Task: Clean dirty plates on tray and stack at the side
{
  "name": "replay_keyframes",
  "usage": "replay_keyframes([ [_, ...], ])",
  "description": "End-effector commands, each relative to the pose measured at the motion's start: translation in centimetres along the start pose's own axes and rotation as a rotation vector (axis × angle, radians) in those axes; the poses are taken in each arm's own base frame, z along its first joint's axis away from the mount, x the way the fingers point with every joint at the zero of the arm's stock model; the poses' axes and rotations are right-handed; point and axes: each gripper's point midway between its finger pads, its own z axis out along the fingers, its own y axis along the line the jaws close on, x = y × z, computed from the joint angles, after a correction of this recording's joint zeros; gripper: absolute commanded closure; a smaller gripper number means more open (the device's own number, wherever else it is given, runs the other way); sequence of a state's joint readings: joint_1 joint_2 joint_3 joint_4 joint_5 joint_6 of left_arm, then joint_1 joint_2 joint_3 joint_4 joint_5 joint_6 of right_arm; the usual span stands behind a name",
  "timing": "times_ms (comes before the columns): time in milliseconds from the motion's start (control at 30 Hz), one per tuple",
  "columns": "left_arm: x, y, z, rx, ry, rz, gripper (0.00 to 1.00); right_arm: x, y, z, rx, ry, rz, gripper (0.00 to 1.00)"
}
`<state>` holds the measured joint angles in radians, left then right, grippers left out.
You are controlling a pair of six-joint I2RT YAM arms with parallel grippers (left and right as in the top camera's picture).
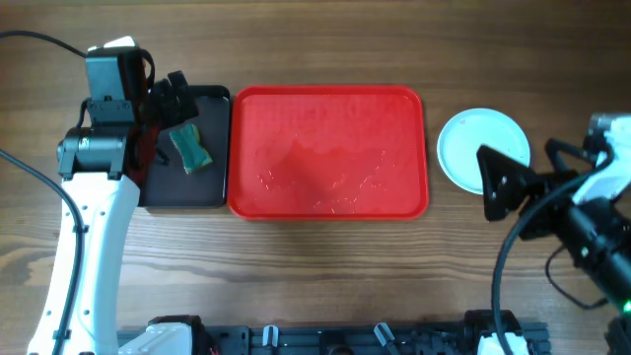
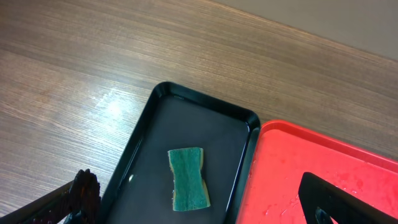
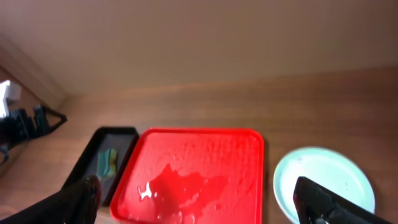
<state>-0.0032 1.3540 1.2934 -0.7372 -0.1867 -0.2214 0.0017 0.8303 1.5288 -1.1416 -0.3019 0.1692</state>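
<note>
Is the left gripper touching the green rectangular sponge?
Apart. The left wrist view shows the green rectangular sponge lying free in the small black tray, with clear gaps between it and both jaws of the left gripper.

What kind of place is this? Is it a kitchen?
Probably not a real kitchen: more likely a robot workbench set up for dish cleaning. A wet red tray, a green sponge in a black tray and a pale plate sit on a wooden table.
</note>
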Motion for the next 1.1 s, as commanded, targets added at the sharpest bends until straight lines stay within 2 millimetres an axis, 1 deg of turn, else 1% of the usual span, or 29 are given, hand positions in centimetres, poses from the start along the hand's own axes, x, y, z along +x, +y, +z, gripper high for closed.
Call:
replay_keyframes([
  [0, -0.2, 0.4, 0.1, -0.014, -0.004, 0.0, 0.0, 0.6, -0.6, -0.6, 0.046, 0.014, -0.043, 0.0],
  [67, -0.2, 0.4, 0.1, -0.014, -0.004, 0.0, 0.0, 0.7, -0.7, -0.5, 0.047, 0.02, -0.062, 0.01],
  [133, -0.2, 0.4, 0.1, -0.014, -0.004, 0.0, 0.0, 0.3, -0.9, 0.1, 0.048, -0.011, -0.083, 0.01],
  [233, -0.2, 0.4, 0.1, -0.014, -0.004, 0.0, 0.0, -1.3, -0.8, 0.9, 0.029, -0.147, -0.137, 0.0],
  [267, -0.2, 0.4, 0.1, -0.013, -0.004, 0.0, 0.0, -1.4, -0.9, 1.1, 0.024, -0.18, -0.143, 0.0],
  [333, -0.2, 0.4, 0.1, -0.014, -0.004, 0.0, 0.0, -0.9, -0.9, 1.6, 0.001, -0.256, -0.166, 0.0],
  [433, -0.2, 0.4, 0.1, -0.014, -0.004, 0.0, 0.0, 1.2, -1.5, 2.7, -0.014, -0.346, -0.18, 0.01],
  [600, -0.2, 0.4, 0.1, -0.014, -0.004, 0.0, 0.0, 6.7, -3.4, 5.5, -0.038, -0.448, -0.162, 0.01],
  [800, -0.2, 0.4, 0.1, -0.014, -0.004, 0.0, 0.0, 11.8, -4.9, 8.4, -0.078, -0.546, -0.148, 0.0],
  [933, -0.2, 0.4, 0.1, -0.014, -0.004, 0.0, 0.0, 14.5, -5.5, 9.8, -0.093, -0.559, -0.152, 0.01],
  [1067, -0.2, 0.4, 0.1, -0.014, -0.004, 0.0, 0.0, 16.1, -6.1, 10.9, -0.091, -0.539, -0.147, 0.0],
])
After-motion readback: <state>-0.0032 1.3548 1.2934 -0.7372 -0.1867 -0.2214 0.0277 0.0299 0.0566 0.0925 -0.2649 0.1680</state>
